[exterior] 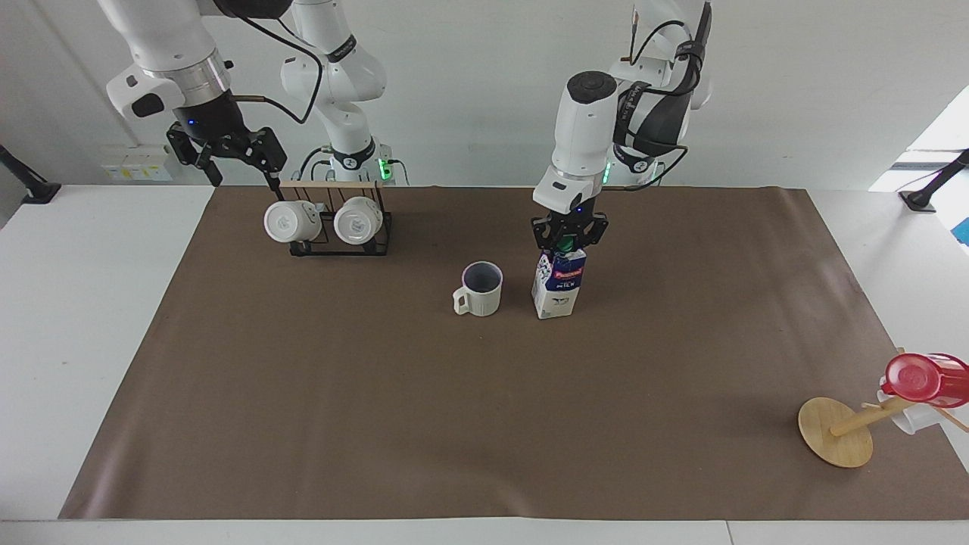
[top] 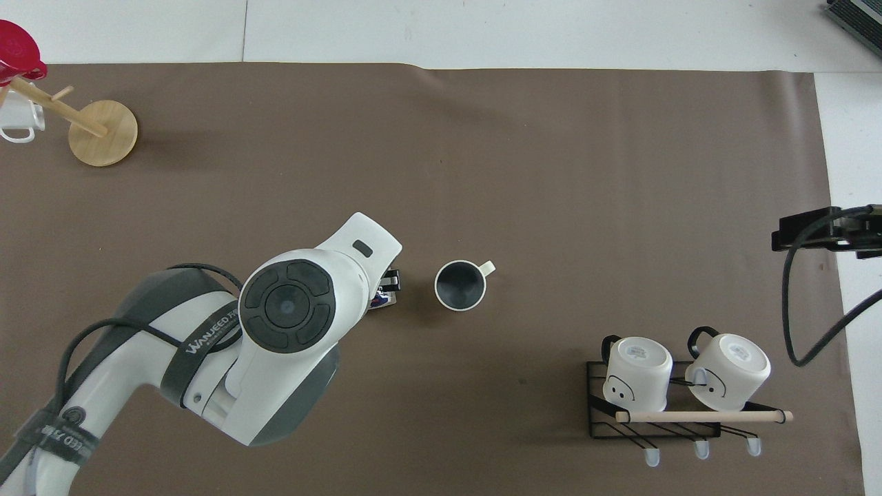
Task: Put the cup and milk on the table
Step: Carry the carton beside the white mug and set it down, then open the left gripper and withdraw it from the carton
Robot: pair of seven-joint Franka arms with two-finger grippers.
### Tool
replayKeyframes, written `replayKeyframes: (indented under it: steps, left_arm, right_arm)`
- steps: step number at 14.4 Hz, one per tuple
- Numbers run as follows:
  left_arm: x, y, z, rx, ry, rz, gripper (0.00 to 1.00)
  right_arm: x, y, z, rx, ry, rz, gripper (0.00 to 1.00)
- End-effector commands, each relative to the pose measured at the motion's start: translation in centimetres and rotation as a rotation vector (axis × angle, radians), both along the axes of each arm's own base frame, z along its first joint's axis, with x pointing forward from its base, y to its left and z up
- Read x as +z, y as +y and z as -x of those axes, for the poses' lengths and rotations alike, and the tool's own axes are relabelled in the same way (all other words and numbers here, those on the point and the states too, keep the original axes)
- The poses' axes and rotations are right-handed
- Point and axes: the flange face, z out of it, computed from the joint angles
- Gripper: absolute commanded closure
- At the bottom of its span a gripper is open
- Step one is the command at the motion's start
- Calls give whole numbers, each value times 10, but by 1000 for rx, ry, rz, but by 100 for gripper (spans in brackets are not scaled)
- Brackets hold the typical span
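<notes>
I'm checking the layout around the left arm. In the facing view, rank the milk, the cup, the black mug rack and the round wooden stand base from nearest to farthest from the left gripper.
1. The milk: directly under the left gripper, at its cap.
2. The cup: beside the milk, toward the right arm's end.
3. The black mug rack: nearer the robots, at the right arm's end.
4. The round wooden stand base: at the left arm's end, farthest from the robots.

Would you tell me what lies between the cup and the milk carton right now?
Nothing: only a bare strip of brown mat separates the cup from the milk carton, clearest in the facing view.
</notes>
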Motion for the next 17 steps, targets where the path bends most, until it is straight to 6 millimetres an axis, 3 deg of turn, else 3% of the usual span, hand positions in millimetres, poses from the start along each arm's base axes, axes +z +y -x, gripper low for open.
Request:
replayKeyframes:
  steps: [1, 2, 3, 6, 10, 13, 15, 17]
  left_arm:
    - [2, -7, -4, -25, -19, -13, 34]
    - [2, -7, -4, -24, -18, -12, 13]
    - [2, -7, -4, -22, -18, -11, 0]
    - [10, -8, -7, -21, -17, -12, 0]
    - [46, -7, -12, -3, -39, 9, 0]
    - [83, 10, -28, 64, 14, 37, 0]
    - [96, 18, -24, 27, 45, 4, 0]
    - [112, 39, -24, -31, 64, -33, 0]
  right_arm:
    - [0, -1, 6, 19, -16, 12, 0]
    - [0, -1, 6, 21, -16, 12, 0]
    - [1, -1, 6, 21, -17, 12, 0]
    - [1, -1, 6, 21, -17, 12, 0]
    - [0, -2, 7, 27, -6, 24, 0]
    - [-1, -4, 5, 28, -4, 38, 0]
    - [-2, -4, 6, 27, -1, 38, 0]
    - [-3, -4, 7, 26, 4, 37, 0]
